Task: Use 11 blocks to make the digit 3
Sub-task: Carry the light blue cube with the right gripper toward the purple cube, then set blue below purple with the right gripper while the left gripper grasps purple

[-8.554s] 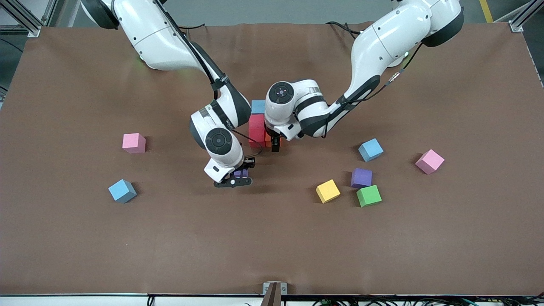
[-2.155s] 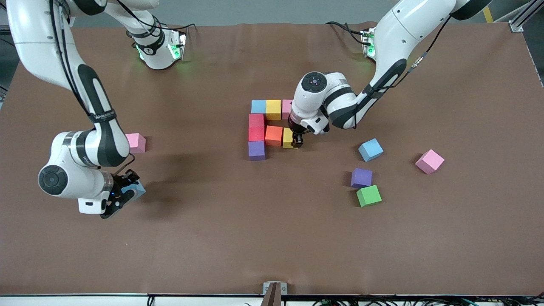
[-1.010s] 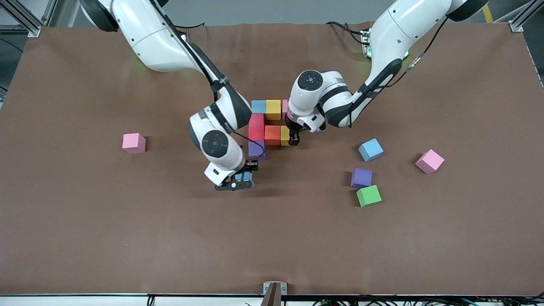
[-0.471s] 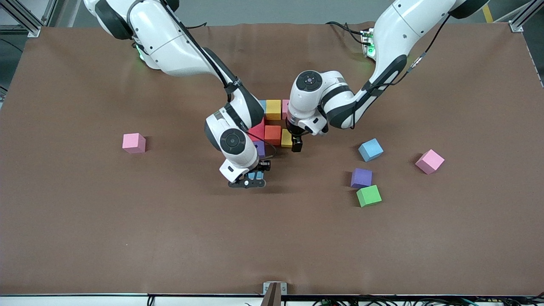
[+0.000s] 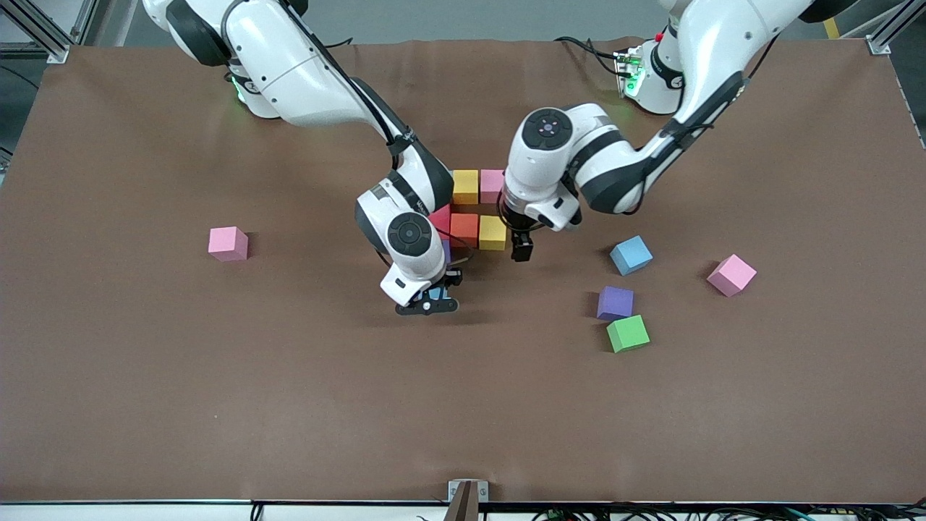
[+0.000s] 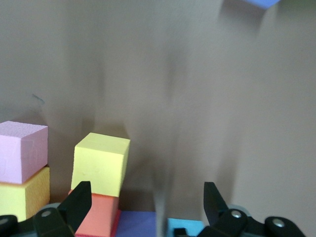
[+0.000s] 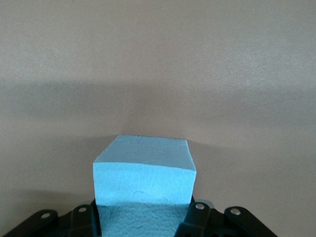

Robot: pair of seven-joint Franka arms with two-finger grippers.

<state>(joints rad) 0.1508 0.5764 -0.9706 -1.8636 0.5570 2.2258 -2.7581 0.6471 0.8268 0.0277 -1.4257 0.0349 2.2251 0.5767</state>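
— Starting at the right arm's end of the brown table (image 5: 130, 405), what lies there?

— A pink block (image 5: 228, 243), alone and well apart from the digit 3 (image 5: 474, 213), which is the cluster of touching blocks in the middle of the table.

— And the right gripper (image 5: 432, 302)?

— It is clenched on a light blue block (image 7: 143, 185), low at the edge of the digit 3 that faces the front camera. Whether that block rests on the table I cannot tell. The right arm covers part of the digit, so only a sliver of a red block (image 5: 440, 218) and of a purple block (image 5: 447, 250) shows beside it.

— What of the digit can be seen?

— Two short rows: a yellow block (image 5: 465, 186) touching a second pink block (image 5: 492, 185), and, nearer the front camera, an orange block (image 5: 464, 229) touching a second yellow block (image 5: 492, 232).

— The left gripper (image 5: 521, 248)?

— It has nothing in it — its fingers (image 6: 79, 200) stand wide apart — and it hangs just beside that second yellow block, toward the left arm's end of the table.

— And past the digit toward that end?

— Four loose blocks, all well apart from the digit: a second light blue block (image 5: 631, 255), a second purple block (image 5: 616, 302) touching a green block (image 5: 628, 333) that lies nearer the front camera, and a third pink block (image 5: 731, 275), the farthest from the digit of the four.
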